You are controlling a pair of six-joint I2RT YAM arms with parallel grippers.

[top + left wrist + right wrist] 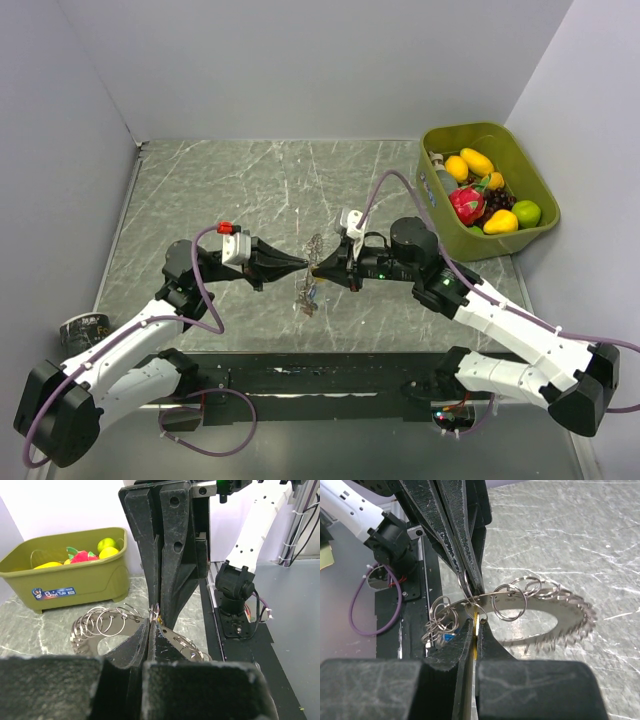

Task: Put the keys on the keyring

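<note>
Crosswise between left tool (303,264) and right tool (318,268), the keyring (565,608) runs near-to-far.

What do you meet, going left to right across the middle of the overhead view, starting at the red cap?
Red cap → keyring → white block → green tub.

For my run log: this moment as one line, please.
left gripper: shut on keyring | right gripper: shut at its rim | keyring: above table
</note>
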